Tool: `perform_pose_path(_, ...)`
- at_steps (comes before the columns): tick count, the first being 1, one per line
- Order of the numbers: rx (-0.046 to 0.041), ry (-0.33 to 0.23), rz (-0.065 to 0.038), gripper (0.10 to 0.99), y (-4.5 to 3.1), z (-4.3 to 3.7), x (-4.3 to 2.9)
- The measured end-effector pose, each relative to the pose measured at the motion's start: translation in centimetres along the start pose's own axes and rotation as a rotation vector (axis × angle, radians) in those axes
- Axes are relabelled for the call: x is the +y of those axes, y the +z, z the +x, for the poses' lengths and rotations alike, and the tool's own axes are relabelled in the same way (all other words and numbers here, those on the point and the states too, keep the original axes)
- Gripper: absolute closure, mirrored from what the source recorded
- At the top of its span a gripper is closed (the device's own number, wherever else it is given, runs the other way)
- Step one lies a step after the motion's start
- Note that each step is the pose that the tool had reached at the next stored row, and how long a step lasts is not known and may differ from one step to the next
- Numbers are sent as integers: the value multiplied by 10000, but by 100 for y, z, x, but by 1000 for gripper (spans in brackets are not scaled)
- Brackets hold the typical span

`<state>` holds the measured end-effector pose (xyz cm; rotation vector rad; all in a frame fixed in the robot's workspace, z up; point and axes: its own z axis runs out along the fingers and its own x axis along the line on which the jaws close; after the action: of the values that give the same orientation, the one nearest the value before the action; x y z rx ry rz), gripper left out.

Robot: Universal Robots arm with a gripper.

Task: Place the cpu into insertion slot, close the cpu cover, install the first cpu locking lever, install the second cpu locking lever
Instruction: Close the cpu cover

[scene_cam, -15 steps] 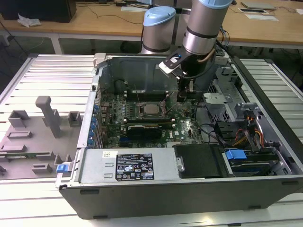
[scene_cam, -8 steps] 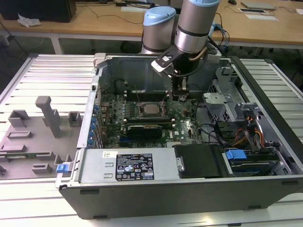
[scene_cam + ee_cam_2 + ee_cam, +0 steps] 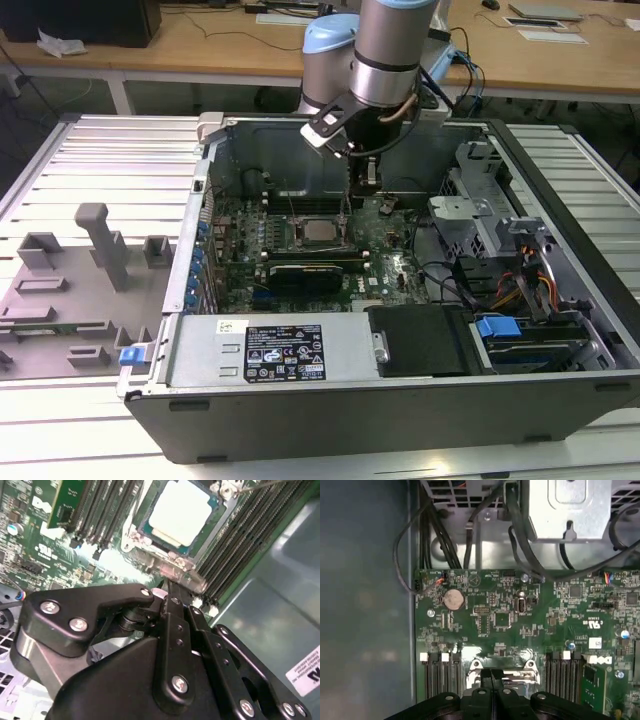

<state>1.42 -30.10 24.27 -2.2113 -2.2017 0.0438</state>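
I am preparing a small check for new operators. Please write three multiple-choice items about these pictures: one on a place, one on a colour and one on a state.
1. Where is the cpu?
A. In the insertion slot
B. On the grey plate beside the case
C. On the wooden desk behind the case

2. What colour is the circuit board around the slot?
A. Blue
B. Green
C. Red

3. How does the tool stand?
A. Wide open
B. Shut on the cpu
C. Shut, with its fingers together

Answers:
1 A: in the second wrist view the silvery chip lies flat in its socket.
2 B: the board is green in both wrist views.
3 C: in the first wrist view the two fingers meet with no gap.
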Motion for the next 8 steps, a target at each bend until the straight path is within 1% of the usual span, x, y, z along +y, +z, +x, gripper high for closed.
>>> perform_pose_path(1, -117, 4, -1, 980, 1, 0, -16)
perform_pose_path(2, -182, 7, -3, 980, 1, -1, -32)
perform_pose_path(4, -254, 9, -29, 980, 2, -1, -70)
perform_pose_path(5, -272, 9, -55, 980, 3, -2, -100)
perform_pose_path(6, -285, 12, -95, 980, 4, -2, -136)
perform_pose_path(7, -300, 12, -169, 980, 7, -1, -185)
perform_pose_path(8, -308, 12, -204, 980, 7, -2, -204)
